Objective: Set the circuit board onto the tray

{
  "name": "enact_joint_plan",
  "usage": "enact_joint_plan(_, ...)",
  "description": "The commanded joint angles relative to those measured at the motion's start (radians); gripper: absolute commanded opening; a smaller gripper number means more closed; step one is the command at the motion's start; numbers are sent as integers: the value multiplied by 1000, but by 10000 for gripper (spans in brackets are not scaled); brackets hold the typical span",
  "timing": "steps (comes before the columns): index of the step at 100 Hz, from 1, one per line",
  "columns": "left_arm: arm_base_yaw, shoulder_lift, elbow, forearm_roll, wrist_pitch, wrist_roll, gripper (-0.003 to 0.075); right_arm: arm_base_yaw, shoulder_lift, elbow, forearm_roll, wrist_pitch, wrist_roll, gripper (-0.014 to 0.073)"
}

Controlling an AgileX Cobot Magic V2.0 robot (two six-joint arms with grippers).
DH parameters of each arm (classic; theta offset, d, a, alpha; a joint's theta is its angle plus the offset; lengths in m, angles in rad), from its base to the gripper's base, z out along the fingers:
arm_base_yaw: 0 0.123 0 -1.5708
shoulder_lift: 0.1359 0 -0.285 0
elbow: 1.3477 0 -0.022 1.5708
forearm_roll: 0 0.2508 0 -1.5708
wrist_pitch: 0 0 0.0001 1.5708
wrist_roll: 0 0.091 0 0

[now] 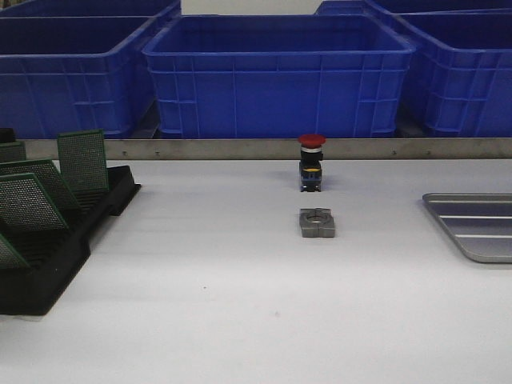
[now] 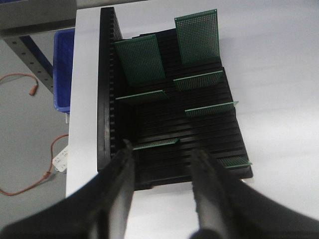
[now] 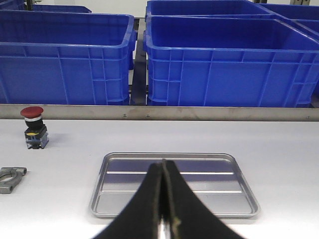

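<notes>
Several green circuit boards point(image 1: 82, 160) stand in a black slotted rack point(image 1: 48, 272) at the table's left; they also show in the left wrist view point(image 2: 140, 59). My left gripper point(image 2: 162, 152) is open and empty, above the rack's near end point(image 2: 164, 174), with one board point(image 2: 155, 144) just beyond its fingertips. The silver tray point(image 1: 476, 226) lies at the table's right edge, empty. In the right wrist view my right gripper point(image 3: 163, 164) is shut on nothing, hovering in front of the tray point(image 3: 224, 196). Neither gripper shows in the front view.
A red-capped push button point(image 1: 311, 162) and a grey metal clamp block point(image 1: 317, 223) stand mid-table; both also show in the right wrist view point(image 3: 33, 127) point(image 3: 10, 179). Big blue bins point(image 1: 276, 72) line the back behind a metal rail point(image 1: 240, 149). The table's left edge point(image 2: 75, 149) runs beside the rack.
</notes>
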Motion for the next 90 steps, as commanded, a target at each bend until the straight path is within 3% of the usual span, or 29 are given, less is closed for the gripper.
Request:
enact_joint_plan(1, 0, 78, -93, -13, -30, 118, 382, -6, -27, -17, -2, -83, 0, -61)
enact_joint_plan(24, 0, 292, -238, -78, 187, 704, 382, -6, -27, -17, -2, -83, 0, -61)
enact_joint_plan(42, 0, 434, -264, -68, 167, 1096, 382, -6, -27, -17, -2, -83, 0, -61)
enact_joint_plan(49, 0, 490, -264, -36, 131, 1154, 382, -6, -27, -17, -2, -83, 0, -61)
enact_joint_plan(90, 0, 654, -264, 35, -120, 1156, 368, -6, -27, -17, -2, -83, 0, -61)
